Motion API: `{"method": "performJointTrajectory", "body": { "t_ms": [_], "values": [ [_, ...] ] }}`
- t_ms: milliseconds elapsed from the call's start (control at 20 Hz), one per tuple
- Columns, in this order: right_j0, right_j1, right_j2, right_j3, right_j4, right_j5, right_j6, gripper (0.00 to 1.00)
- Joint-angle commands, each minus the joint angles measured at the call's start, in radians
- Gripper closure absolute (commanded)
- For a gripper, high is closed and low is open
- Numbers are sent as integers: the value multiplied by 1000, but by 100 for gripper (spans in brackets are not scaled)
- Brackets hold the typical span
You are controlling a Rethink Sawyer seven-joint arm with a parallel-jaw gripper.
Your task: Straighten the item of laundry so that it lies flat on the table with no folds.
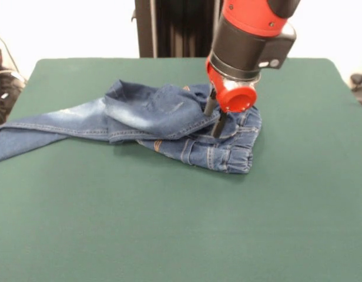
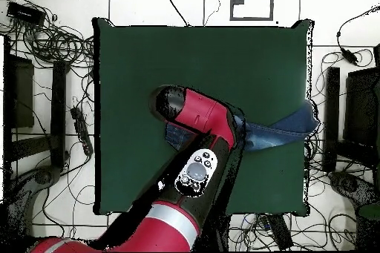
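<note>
The red and black arm (image 1: 251, 35) comes down steeply from above, its wrist ending in a round red cap. The gripper (image 1: 214, 117) points downward, two thin dark fingers (image 1: 210, 103) set a little apart, tips low.

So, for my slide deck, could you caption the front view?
Sawyer's end effector presses into the folded jeans on the green table, one leg trailing off its edge.

There are no words, numbers, labels or signs that can be read in either view. The jeans (image 1: 169, 126), the red and black arm (image 1: 251, 35) and the green table (image 1: 169, 223) show no letters at all.
</note>
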Motion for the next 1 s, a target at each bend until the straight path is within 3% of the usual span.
{"method": "performJointTrajectory", "body": {
  "t_ms": [50, 700, 1000],
  "values": [
    [14, 87, 114, 15, -35, 52, 103, 0],
    [-8, 69, 132, 51, -73, 176, 74, 0],
    [-5, 122, 102, -34, -82, 305, 148, 0]
  ]
}}
